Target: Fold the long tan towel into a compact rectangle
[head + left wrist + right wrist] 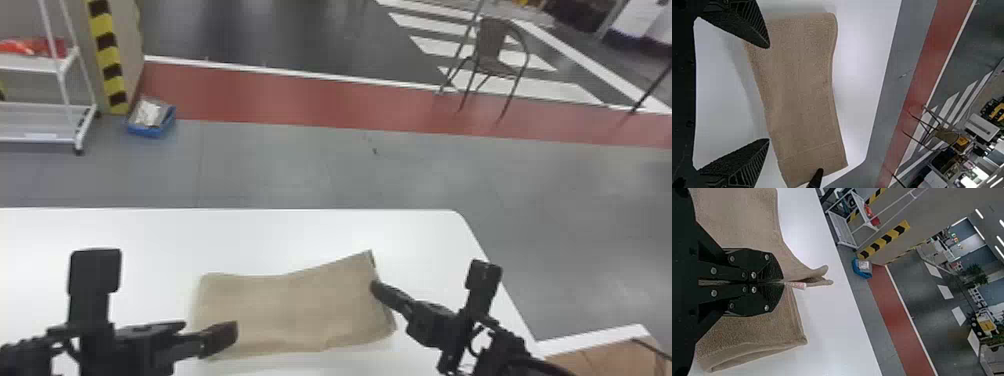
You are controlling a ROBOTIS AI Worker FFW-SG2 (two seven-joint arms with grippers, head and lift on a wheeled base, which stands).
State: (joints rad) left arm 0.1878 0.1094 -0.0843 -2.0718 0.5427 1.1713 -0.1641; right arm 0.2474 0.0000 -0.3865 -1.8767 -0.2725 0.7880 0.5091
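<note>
Towel: one, tan, folded in layers (pixel 290 310), lying on the tabletop (pixel 300 230) between the two grippers.
Long axis: left to right across the head view, the far edge angling farther away toward the right end.
Tag: one, small, pale and red (pixel 796 284), poking out at the right jaws.
Grippers: two, one near each end of the towel.
Left gripper (pixel 210 329): over the towel's near left part, jaws wide apart.
Right gripper (pixel 378 289): at the towel's right end, jaws clamped on the towel, cloth bunched up around their tips.
Tabletop: one, white and smooth, its far right corner rounded.
Floor (pixel 300 165): grey, then one red band (pixel 300 102), then darker ground with white stripes.
Chair: a brown one (pixel 495 47), beyond the tabletop to the right.
Left side: one white rack (pixel 37 137) with red stuff (pixel 32 47) on a shelf; one yellow-and-black striped edge (pixel 106 55); one blue box (pixel 150 131) on the floor.
</note>
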